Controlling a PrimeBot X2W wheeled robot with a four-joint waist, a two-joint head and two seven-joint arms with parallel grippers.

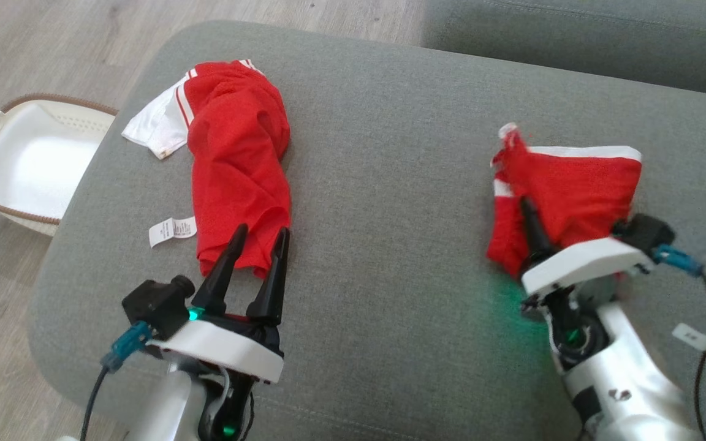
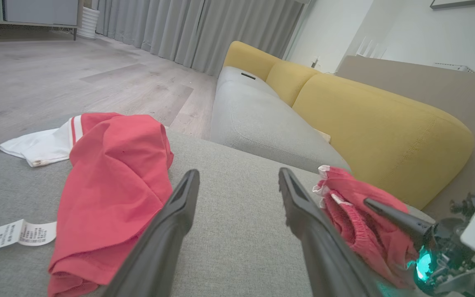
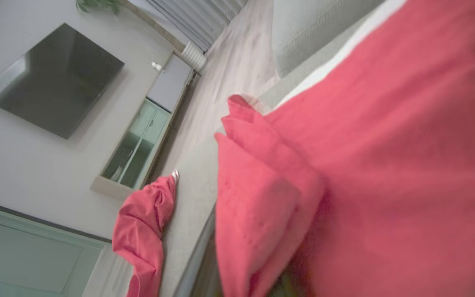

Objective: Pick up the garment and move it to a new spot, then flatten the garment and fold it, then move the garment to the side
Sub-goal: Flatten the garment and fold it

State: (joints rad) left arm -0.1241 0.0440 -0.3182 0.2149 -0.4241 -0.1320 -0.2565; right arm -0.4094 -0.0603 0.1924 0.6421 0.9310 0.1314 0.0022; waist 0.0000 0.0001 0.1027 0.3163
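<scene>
A red garment with a white band (image 1: 573, 190) lies bunched at the right of the grey ottoman (image 1: 390, 153). My right gripper (image 1: 528, 211) is shut on its near left edge, with the cloth draped over the fingers; the right wrist view shows this red cloth (image 3: 365, 165) close up. A second red and white garment (image 1: 236, 159) lies crumpled at the left, with a loose white label (image 1: 172, 231) beside it. My left gripper (image 1: 263, 236) stands open at this garment's near end, fingers over the hem with nothing between them. In the left wrist view the open left gripper (image 2: 237, 181) points between both garments (image 2: 114, 177).
A white basket with a brown rim (image 1: 22, 159) sits on the wood floor left of the ottoman. A grey seat (image 1: 573, 37) adjoins the ottoman's far side, and a yellow sofa back (image 2: 365, 115) rises behind it. A wall screen (image 3: 52, 78) and cabinet stand farther off.
</scene>
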